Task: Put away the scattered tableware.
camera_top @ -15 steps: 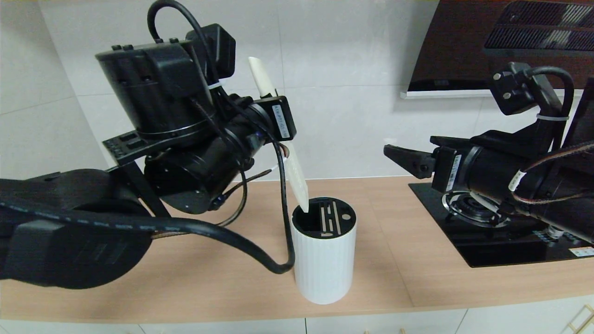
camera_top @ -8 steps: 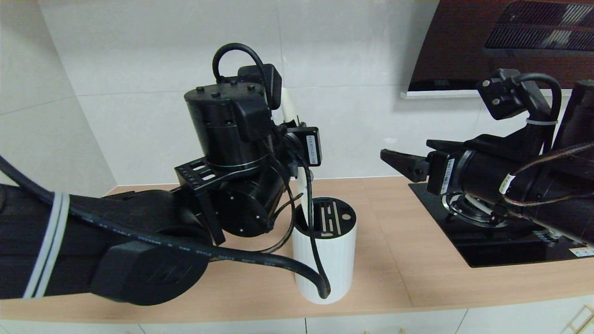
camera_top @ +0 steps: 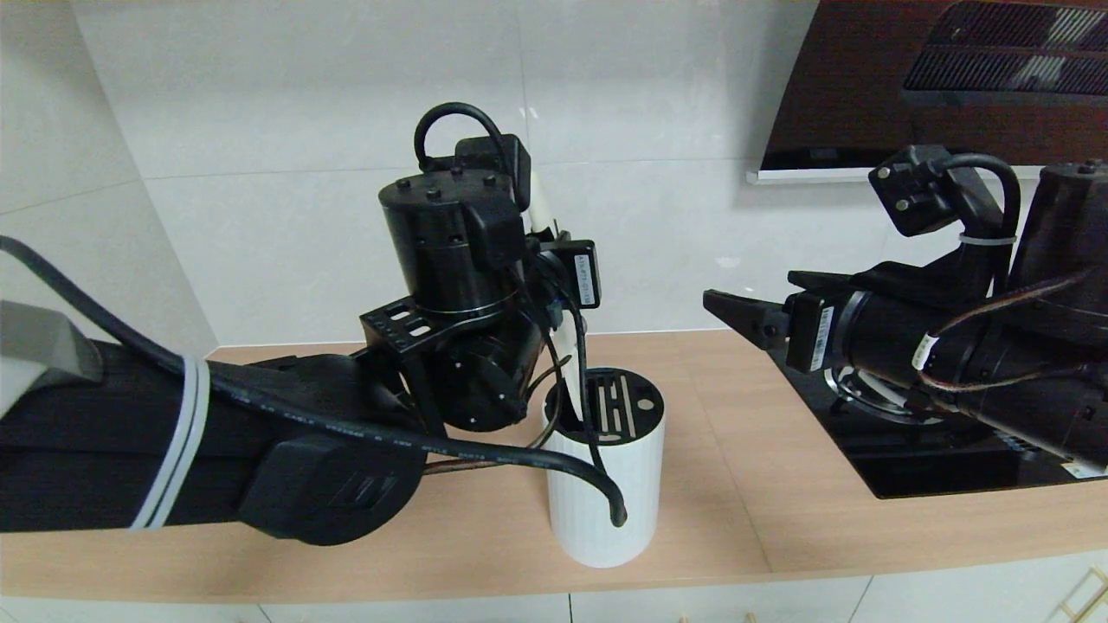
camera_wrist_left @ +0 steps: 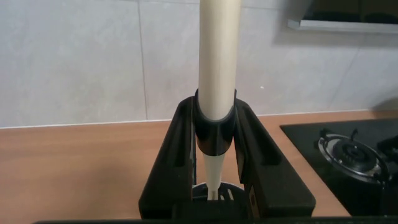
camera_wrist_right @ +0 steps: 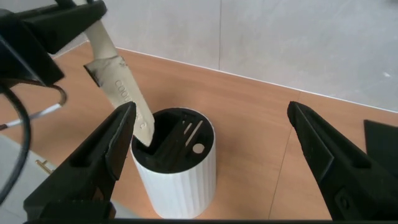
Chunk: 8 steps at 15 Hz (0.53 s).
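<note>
A white ribbed cylinder holder [camera_top: 606,493] with a black slotted top stands on the wooden counter [camera_top: 736,519]. My left gripper [camera_top: 554,260] hangs just above it, shut on a knife's cream handle [camera_top: 538,201]. The pale blade [camera_top: 567,385] points down into the large opening in the top. In the left wrist view the handle [camera_wrist_left: 217,62] stands upright between the fingers [camera_wrist_left: 255,155], over the holder [camera_wrist_left: 214,194]. My right gripper [camera_top: 770,298] hovers open to the holder's right. Its view shows the blade [camera_wrist_right: 121,87] entering the holder [camera_wrist_right: 177,174].
A black gas stove [camera_top: 909,433] is set into the counter at the right, with a dark range hood [camera_top: 952,78] above it. A tiled wall rises behind the counter. The counter's front edge runs just before the holder.
My left arm has swung from tilted to upright and come down, so the blade tip is now at the holder's opening. The right arm has drifted slightly left.
</note>
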{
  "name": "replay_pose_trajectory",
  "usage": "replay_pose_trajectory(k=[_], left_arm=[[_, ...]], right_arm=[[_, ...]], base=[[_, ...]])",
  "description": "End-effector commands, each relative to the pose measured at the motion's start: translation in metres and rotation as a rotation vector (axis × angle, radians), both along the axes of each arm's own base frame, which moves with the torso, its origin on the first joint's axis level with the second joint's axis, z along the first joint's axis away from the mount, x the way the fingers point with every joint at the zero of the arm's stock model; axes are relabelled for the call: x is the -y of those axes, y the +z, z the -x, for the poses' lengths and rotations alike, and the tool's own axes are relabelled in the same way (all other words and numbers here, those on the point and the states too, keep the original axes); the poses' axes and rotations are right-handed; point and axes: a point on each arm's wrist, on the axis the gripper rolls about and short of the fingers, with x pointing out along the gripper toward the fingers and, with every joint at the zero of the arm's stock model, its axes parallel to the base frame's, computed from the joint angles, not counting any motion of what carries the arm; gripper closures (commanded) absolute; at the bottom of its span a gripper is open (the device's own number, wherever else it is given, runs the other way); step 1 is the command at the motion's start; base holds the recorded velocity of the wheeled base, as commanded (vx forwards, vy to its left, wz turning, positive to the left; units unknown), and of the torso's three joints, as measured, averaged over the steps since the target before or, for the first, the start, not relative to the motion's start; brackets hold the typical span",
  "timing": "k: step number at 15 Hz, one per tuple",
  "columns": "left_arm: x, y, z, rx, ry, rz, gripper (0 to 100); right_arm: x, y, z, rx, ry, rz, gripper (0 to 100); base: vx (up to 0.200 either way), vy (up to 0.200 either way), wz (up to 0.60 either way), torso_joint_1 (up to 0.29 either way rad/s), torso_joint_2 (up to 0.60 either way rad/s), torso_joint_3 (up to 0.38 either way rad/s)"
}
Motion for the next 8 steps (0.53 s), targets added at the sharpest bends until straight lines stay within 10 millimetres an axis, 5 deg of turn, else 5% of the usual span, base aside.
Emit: replay_pose_trajectory(k=[1, 8], left_arm=[[0.003, -0.009, -0.005, -0.015, 0.003, -0.012, 100], [0.011, -0.033, -0.015, -0.055, 0.005, -0.032, 100]], right_arm=[[-0.001, -0.002, -0.001, -0.006, 0.002, 0.004, 0], [-0.001, -0.002, -0.001, -0.007, 0.001, 0.005, 0]], base=[[0.0, 0.0, 0.0, 0.0, 0.0, 0.0], [0.0, 0.0, 0.0, 0.0, 0.0, 0.0]])
